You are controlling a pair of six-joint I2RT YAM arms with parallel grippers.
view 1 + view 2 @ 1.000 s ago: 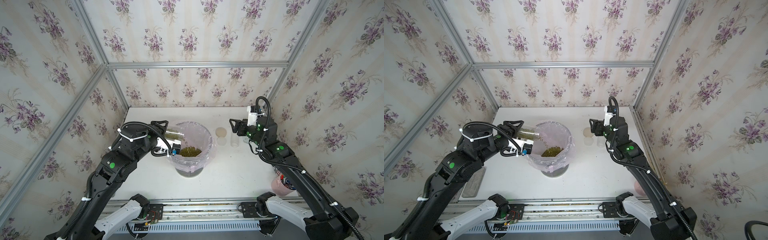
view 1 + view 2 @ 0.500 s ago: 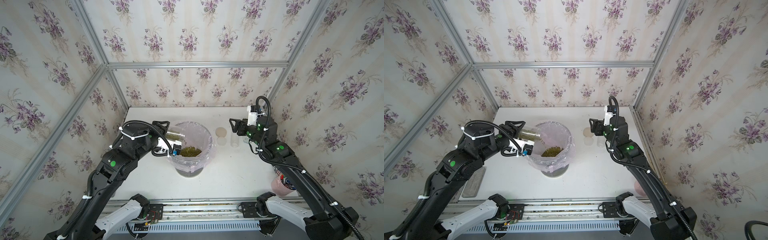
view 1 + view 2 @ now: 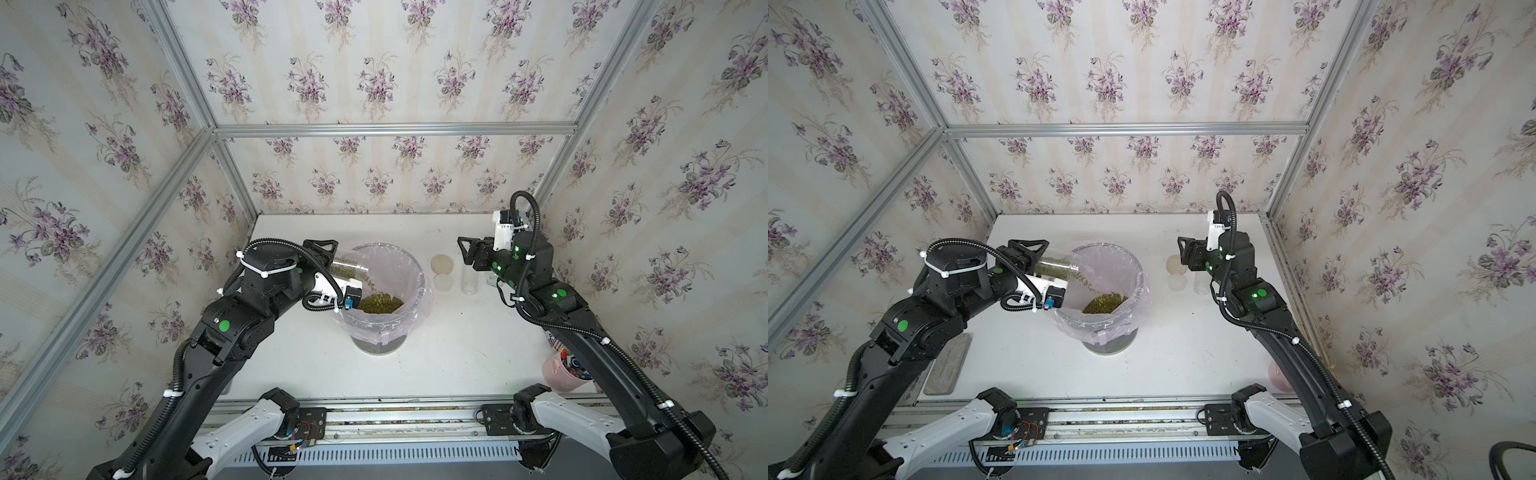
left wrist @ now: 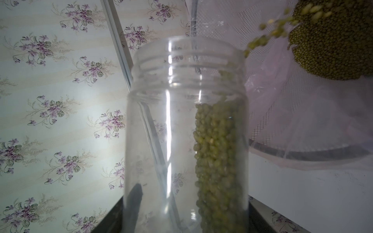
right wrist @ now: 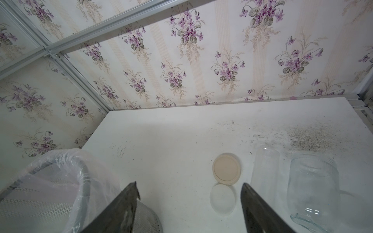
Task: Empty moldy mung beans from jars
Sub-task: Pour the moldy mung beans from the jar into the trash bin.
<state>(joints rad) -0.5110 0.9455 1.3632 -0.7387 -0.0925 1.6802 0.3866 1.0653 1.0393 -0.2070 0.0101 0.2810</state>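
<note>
**Left fingers** (image 3: 321, 246): clamped on a clear jar (image 3: 351, 268), gripping its body near the base. The jar lies almost level, with its open mouth over the rim of the bag-lined bin (image 3: 415, 270) at the centre of both top views. The mung beans (image 4: 218, 161) lie along the jar's lower wall. A thin string of them hangs in the air past the mouth, and a heap (image 3: 380, 302) rests inside the bin.

**Right fingers** (image 5: 121, 207): apart, holding and touching nothing. They hang above the desk (image 3: 457, 353) at right of centre, pointing toward the bin. Near them on the desk lie a tan lid (image 5: 226, 169) and a whitish lid (image 5: 222, 197), and beside these stand two empty jars (image 5: 312, 187), uncapped.

**Arms**: the left arm rises from lower left, elbow bent, forearm reaching to centre. The right arm rises from lower right, wrist about level.

**Surroundings**: the desk is white, with dark speckling near its far right corner. A pink cup (image 3: 561, 372) stands at its near right edge. The walls (image 3: 374, 83) carry floral wallpaper between aluminium frame bars.
</note>
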